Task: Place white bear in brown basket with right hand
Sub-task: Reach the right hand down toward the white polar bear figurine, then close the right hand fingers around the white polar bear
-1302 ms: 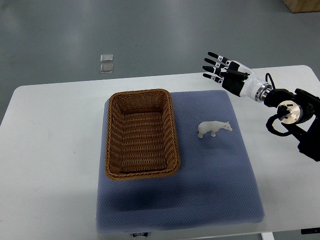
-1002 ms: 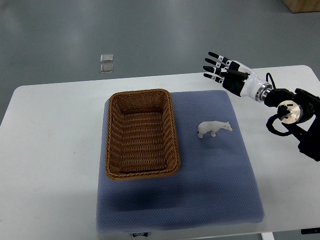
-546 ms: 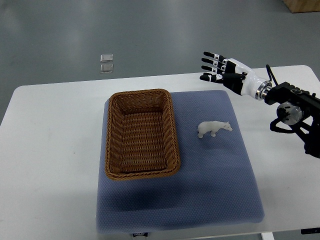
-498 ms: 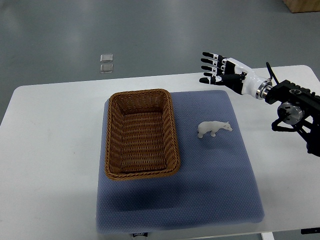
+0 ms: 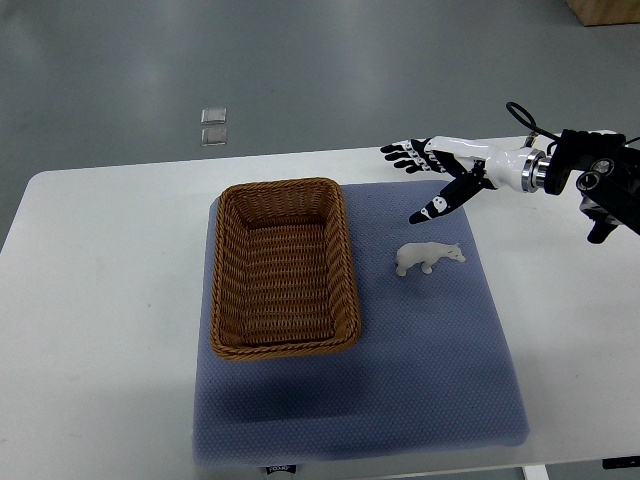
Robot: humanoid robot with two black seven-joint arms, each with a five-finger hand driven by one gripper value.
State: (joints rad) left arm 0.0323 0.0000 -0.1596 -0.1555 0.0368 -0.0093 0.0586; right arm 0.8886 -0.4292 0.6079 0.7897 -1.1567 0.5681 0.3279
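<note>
A small white bear (image 5: 428, 257) stands on the blue mat (image 5: 420, 360), right of the brown wicker basket (image 5: 283, 268). The basket is empty. My right hand (image 5: 432, 172) comes in from the right edge and hovers above the mat's far right part, just beyond the bear. Its fingers (image 5: 405, 156) are spread open and hold nothing, and the thumb (image 5: 436, 205) points down toward the bear. The left arm is not in view.
The mat lies on a white table (image 5: 100, 300). Two small clear squares (image 5: 213, 126) lie on the grey floor beyond the table's far edge.
My right hand has moved left and lower toward the bear and turned palm down, fingers still spread. The bear and basket have not moved.
</note>
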